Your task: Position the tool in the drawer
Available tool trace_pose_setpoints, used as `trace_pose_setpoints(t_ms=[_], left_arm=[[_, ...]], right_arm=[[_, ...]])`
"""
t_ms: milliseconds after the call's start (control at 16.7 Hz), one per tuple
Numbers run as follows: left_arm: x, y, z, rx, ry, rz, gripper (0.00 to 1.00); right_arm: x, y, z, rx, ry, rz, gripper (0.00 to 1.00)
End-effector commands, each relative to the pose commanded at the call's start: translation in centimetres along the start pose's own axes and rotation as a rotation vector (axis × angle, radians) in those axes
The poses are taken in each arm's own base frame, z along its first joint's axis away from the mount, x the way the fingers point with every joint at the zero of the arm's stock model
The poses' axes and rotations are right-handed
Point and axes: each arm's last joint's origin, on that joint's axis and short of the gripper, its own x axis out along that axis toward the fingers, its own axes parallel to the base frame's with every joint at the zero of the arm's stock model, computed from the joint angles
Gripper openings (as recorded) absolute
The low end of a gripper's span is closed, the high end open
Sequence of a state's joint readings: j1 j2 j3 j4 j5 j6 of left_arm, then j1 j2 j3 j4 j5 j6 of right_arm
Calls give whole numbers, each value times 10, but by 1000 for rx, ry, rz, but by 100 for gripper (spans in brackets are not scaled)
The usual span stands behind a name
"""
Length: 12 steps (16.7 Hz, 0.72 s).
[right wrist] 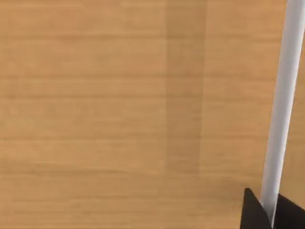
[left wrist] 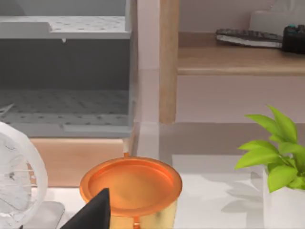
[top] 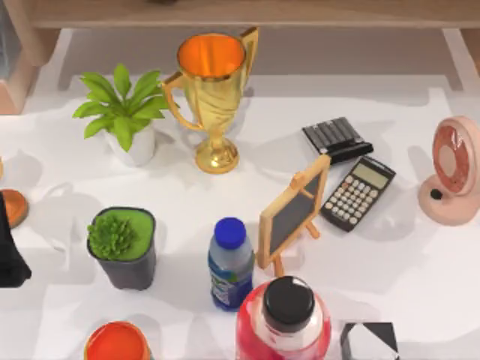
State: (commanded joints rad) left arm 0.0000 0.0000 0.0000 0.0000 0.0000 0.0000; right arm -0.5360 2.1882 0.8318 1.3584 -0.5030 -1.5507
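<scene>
My left arm [top: 9,255] is parked at the desk's left edge, out of the way, and I cannot tell whether its gripper is spread or closed. The tool, which I take to be the calculator [top: 358,193], lies flat near the desk's right edge beside the small chalkboard [top: 294,211], untouched. My right gripper [right wrist: 271,210] is well apart from it, pinching what looks like the white handle [right wrist: 286,71] against the wooden drawer front [right wrist: 119,119], since the drawer must open first.

Gold trophy [top: 212,97] with orange inside, blue-capped bottle [top: 229,262], black calculator [top: 358,193], green plant [top: 120,105]
</scene>
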Motion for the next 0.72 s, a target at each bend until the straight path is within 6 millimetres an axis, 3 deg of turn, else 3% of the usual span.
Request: trace_pose_setpoints(t_ms=[240,540,720], left_arm=[[0,0,0,0,0,0,100],[0,0,0,0,0,0,100],[0,0,0,0,0,0,100]], right_arm=[[-33,1,1,1,1,5,0],[-35,1,1,-2,1,1,0],[-53,1,-1,-4,1,-3,0]])
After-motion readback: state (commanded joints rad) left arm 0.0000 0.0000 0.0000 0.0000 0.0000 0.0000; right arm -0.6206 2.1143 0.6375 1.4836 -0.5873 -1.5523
